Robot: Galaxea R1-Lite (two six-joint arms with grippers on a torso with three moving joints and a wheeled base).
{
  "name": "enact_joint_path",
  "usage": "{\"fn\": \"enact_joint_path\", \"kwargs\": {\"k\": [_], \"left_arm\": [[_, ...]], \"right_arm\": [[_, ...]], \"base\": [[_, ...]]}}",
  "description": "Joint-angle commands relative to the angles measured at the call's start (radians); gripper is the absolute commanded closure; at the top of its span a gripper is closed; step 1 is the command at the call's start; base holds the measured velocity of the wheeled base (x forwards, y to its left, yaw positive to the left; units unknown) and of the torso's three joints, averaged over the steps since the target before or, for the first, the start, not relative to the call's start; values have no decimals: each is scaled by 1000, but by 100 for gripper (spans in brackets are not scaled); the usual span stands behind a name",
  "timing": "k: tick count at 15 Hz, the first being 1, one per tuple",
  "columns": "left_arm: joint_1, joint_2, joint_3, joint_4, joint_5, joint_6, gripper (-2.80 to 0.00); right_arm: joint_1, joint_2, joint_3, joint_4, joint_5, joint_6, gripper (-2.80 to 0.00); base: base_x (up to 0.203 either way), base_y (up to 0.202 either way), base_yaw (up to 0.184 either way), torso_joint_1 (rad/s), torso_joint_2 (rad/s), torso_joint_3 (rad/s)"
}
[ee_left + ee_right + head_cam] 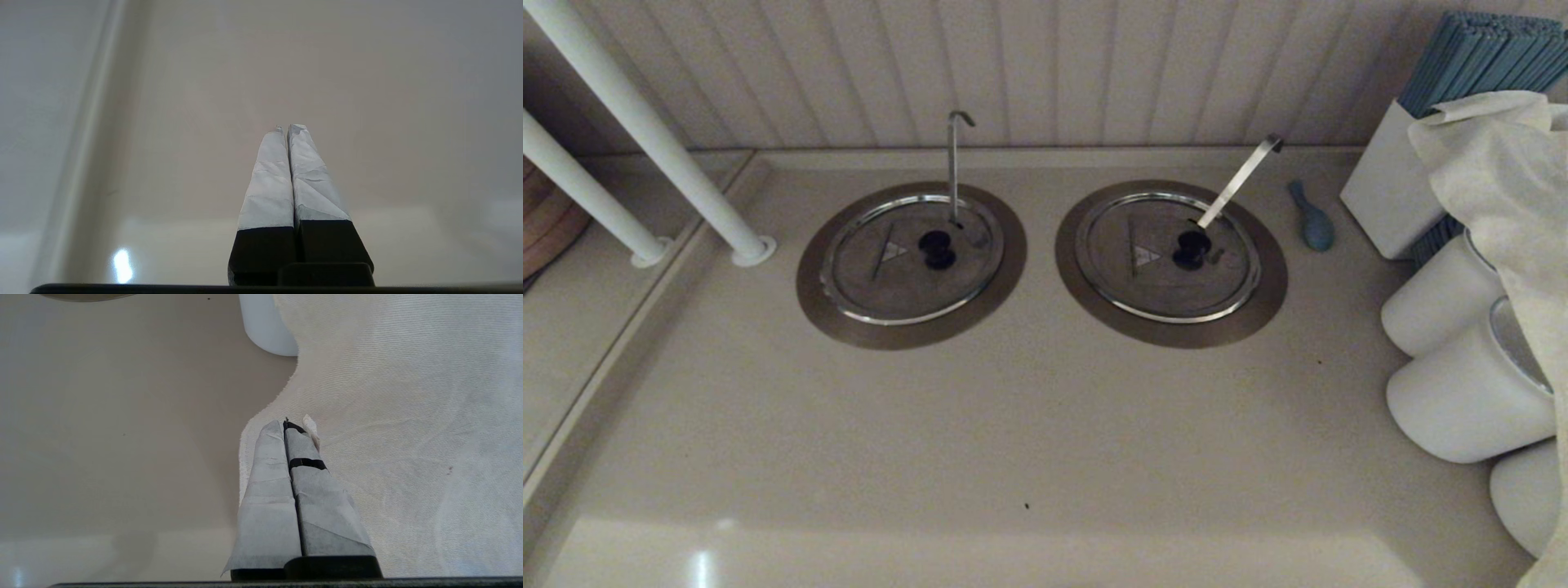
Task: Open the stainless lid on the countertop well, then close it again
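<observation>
The stainless lid (882, 273) lies flat and closed on the left countertop well (817, 302), whose wide brownish collar rings it. A black knob (937, 248) sits at its centre, beside a pale triangle mark, and a thin hooked ladle handle (953, 155) rises through it. Neither arm shows in the head view. In the left wrist view my left gripper (287, 128) is shut with nothing in it, over bare counter. In the right wrist view my right gripper (287, 423) is shut, empty, at the edge of a white cloth (408, 416).
A twin lid (1152, 282) with a wide strip handle (1241, 180) covers the right well. A blue spoon (1312, 219) lies beside it. White canisters (1462, 392), a box of blue straws (1478, 57) and a cloth (1503, 188) crowd the right. White poles (645, 131) stand at left.
</observation>
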Motion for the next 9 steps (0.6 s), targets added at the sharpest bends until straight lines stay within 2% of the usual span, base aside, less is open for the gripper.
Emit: {"fn": "enact_joint_path", "kwargs": {"k": [1,9], "left_arm": [[0,-7,57,-43,-18,-18,0],[0,-7,57,-43,-14,-47,0]], "right_arm": [[0,1,0,0,0,0,0],[-2,2,0,-2,0,0,0]], "base": [[0,0,0,0,0,0],[0,0,0,0,0,0]]}}
